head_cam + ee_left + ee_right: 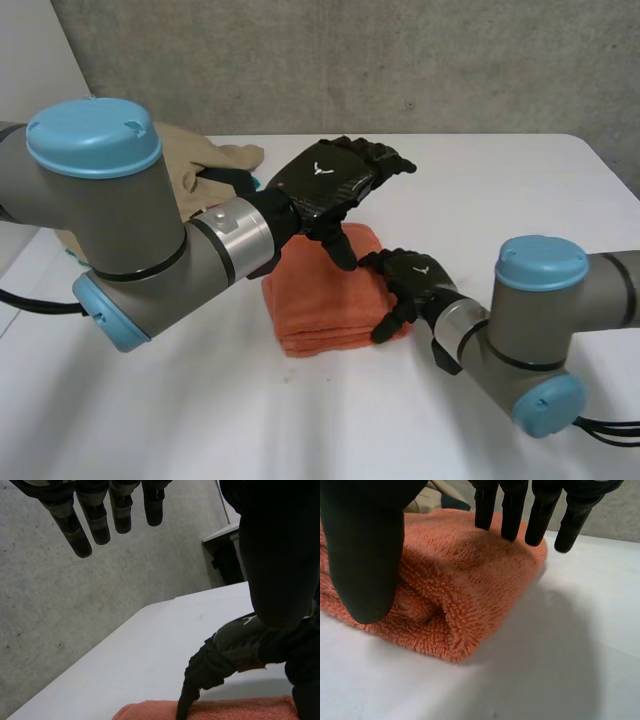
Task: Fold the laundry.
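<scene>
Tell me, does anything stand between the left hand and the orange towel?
Nothing visible does. The left hand hangs open just above the towel; the right hand rests on the towel's edge, beside that path.

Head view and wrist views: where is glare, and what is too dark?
Head view: mild sheen on the left robot hand's back, none on the table. Right wrist view: the right robot hand's thumb is featureless black against the well-lit orange towel. Left wrist view: thumb equally dark.

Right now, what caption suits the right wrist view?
Right hand spread over a folded orange towel on the white table.
</scene>
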